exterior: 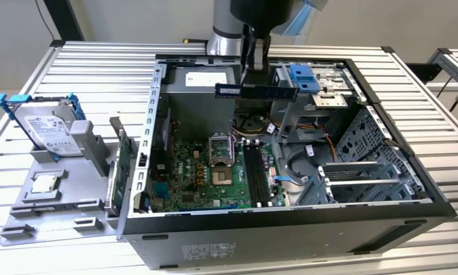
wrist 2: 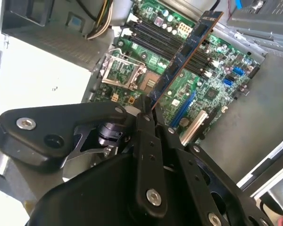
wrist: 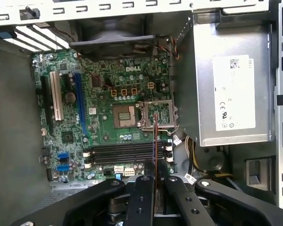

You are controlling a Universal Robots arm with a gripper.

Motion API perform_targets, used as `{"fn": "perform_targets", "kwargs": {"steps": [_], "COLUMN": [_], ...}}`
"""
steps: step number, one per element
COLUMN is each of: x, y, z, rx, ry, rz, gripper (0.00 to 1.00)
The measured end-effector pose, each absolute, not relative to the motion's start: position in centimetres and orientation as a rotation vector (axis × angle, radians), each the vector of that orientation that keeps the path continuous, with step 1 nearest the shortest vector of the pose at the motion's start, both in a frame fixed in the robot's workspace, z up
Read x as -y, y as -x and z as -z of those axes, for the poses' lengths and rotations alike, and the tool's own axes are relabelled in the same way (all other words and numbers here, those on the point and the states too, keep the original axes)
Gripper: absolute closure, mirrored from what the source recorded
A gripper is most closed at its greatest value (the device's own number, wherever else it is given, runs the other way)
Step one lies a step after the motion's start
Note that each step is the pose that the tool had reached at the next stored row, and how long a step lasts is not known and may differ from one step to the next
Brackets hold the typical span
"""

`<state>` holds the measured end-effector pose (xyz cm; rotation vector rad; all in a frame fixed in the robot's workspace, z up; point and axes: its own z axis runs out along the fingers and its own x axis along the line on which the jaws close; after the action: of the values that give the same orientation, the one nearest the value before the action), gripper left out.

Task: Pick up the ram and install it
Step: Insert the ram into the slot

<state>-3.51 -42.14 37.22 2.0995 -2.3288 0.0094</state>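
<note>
Above the open case (exterior: 290,229), the fingers (wrist: 142,197) pinch the ram (exterior: 260,91). The slots (exterior: 253,172) lie at six o'clock in the exterior view, crosswise to it, so seating it well likely means holding it parallel and level.

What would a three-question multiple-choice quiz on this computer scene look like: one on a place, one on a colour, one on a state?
1. Where is the ram? A) seated in a slot B) in the grey tray C) in the air over the open case
2. What colour is the motherboard? A) green B) red C) white
3. The gripper is: A) open B) shut on the ram C) shut on a cable

Answers: 1 C, the exterior view shows it above the case. 2 A, the board is green in both wrist views. 3 B, its fingers pinch the ram near its middle, as the exterior view shows.
</note>
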Motion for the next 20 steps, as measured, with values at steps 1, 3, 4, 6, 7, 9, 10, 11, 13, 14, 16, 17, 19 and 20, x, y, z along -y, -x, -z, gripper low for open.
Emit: {"fn": "perform_targets", "kwargs": {"steps": [1,3,4,6,7,9,10,11,13,14,16,17,19,20], "x": [42.13,42.08,42.04,42.03,42.03,42.01,42.01,42.01,42.0,41.99,41.99,41.99,41.99,41.99], "y": [3.51,3.52,3.52,3.52,3.52,3.51,3.52,3.52,3.52,3.52,3.52,3.51,3.52,3.52], "z": [-37.22,-37.22,-37.22,-37.22,-37.22,-37.22,-37.22,-37.22,-37.22,-37.22,-37.22,-37.22,-37.22,-37.22], "rx": [2.329,2.329,2.329,2.329,2.329,2.329,2.329,2.329,2.329,2.329,2.335,2.343,2.366,2.377], "ry": [-2.1,-2.099,-2.099,-2.099,-2.1,-2.1,-2.099,-2.099,-2.099,-2.099,-2.093,-2.084,-2.057,-2.045], "rz": [-0.009,-0.009,-0.009,-0.009,-0.009,-0.009,-0.009,-0.009,-0.009,-0.009,-0.009,-0.009,-0.009,-0.009], "gripper": [1.0,1.0,1.0,1.0,1.0,1.0,1.0,1.0,1.0,1.0,1.0,1.0,1.0,1.0]}}
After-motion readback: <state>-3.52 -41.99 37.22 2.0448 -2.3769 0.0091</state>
